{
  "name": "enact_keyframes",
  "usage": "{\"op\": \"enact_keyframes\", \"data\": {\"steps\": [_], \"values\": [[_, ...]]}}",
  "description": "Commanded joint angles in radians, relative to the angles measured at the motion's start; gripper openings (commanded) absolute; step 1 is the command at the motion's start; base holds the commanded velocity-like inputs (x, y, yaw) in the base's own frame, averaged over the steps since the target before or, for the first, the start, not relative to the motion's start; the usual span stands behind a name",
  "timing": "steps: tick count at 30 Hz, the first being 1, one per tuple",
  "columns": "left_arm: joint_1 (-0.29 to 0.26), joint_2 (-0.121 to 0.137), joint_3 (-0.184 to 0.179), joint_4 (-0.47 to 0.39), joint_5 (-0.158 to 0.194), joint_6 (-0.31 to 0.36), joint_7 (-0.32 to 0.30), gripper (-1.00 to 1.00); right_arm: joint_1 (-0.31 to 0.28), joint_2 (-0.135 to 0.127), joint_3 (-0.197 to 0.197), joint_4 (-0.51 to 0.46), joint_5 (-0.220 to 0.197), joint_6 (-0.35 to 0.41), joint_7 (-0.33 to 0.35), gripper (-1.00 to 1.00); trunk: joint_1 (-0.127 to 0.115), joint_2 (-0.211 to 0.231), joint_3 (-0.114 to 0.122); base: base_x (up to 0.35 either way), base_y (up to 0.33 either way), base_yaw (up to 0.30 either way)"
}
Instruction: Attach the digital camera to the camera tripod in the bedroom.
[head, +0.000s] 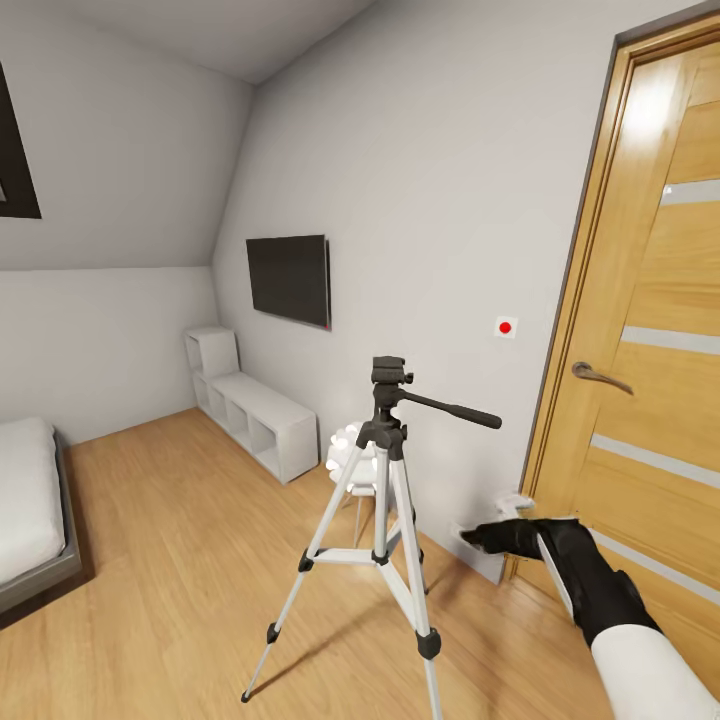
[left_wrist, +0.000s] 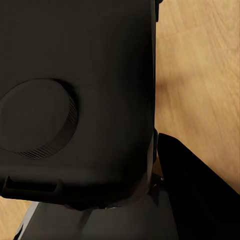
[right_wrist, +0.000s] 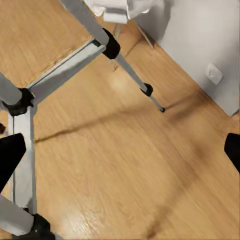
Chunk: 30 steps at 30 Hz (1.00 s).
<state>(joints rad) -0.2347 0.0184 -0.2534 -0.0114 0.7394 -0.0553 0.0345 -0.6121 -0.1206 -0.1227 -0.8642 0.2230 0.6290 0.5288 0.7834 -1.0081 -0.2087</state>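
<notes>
The camera tripod (head: 385, 470) stands on the wood floor in the middle of the head view, with silver-white legs, a black head (head: 388, 385) and a pan handle pointing right. My right gripper (head: 482, 538) hangs low to the tripod's right, near the wall, open and holding nothing. In the right wrist view the right gripper (right_wrist: 120, 155) looks down past the tripod's legs (right_wrist: 65, 65) at the floor. Very close in the left wrist view is the digital camera (left_wrist: 75, 100), black with a round ribbed lens (left_wrist: 37, 117). My left gripper (left_wrist: 150, 192) is shut on it, one dark finger (left_wrist: 200, 200) beside it.
A wooden door (head: 650, 380) is at the right, with a red-dot wall switch (head: 506, 326) beside it. A wall TV (head: 290, 278) and a white shelf unit (head: 255, 415) are along the wall. A small white stool (head: 355, 455) stands behind the tripod. The bed (head: 30, 510) is at the left.
</notes>
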Motion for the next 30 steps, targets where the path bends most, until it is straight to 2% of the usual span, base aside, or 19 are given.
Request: {"op": "enact_keyframes", "data": {"steps": [1,2,5,8,14,16,18,21,23,30], "values": [[0.0,0.0,-0.009,-0.001,0.006,-0.001,0.002,-1.0,-0.002,0.002,-0.002,-0.031,0.014,0.008,0.068,1.0,0.0,-0.001,-0.001,0.0,0.0,0.0],[0.0,0.0,-0.009,-0.001,0.006,-0.001,0.002,-1.0,-0.003,0.002,-0.002,-0.059,0.018,0.009,0.112,1.0,0.0,-0.001,-0.001,0.0,0.0,0.0],[0.0,0.0,-0.009,-0.001,0.006,-0.001,0.002,-1.0,-0.004,0.011,-0.001,-0.09,0.021,0.012,0.16,1.0,0.0,-0.001,-0.001,0.0,0.0,0.0],[-0.001,0.0,-0.009,-0.001,0.006,-0.001,0.002,-1.0,0.002,0.04,0.001,-0.106,0.023,0.014,0.187,1.0,0.0,-0.001,-0.001,0.0,0.0,0.0],[-0.001,0.0,-0.009,-0.001,0.006,-0.001,0.002,-1.0,0.009,0.089,0.002,-0.109,0.024,0.014,0.195,1.0,0.0,-0.001,-0.001,0.0,0.0,0.0],[0.011,-0.011,0.004,-0.012,0.018,-0.013,0.016,-1.0,0.019,0.1,-0.01,-0.098,0.027,0.002,0.184,1.0,0.0,-0.001,-0.001,0.0,0.0,0.0],[0.022,-0.011,0.01,-0.023,0.027,-0.018,0.03,-1.0,0.016,0.111,-0.019,-0.087,0.028,-0.009,0.173,1.0,0.0,-0.001,-0.001,0.0,0.0,0.0],[0.04,-0.006,0.003,-0.028,0.019,-0.01,0.028,-1.0,0.013,0.128,-0.02,-0.07,0.029,-0.025,0.156,1.0,0.0,-0.001,-0.001,0.0,0.0,0.0],[0.04,-0.001,-0.001,-0.023,0.012,-0.004,0.02,-1.0,0.01,0.116,-0.024,-0.059,0.029,-0.037,0.156,1.0,0.0,-0.001,-0.001,0.0,0.0,0.0],[0.003,0.001,-0.005,-0.019,0.006,-0.001,0.016,-1.0,0.008,0.077,-0.029,-0.045,0.033,0.002,0.195,1.0,0.0,-0.001,-0.001,0.0,0.0,0.0]]}}
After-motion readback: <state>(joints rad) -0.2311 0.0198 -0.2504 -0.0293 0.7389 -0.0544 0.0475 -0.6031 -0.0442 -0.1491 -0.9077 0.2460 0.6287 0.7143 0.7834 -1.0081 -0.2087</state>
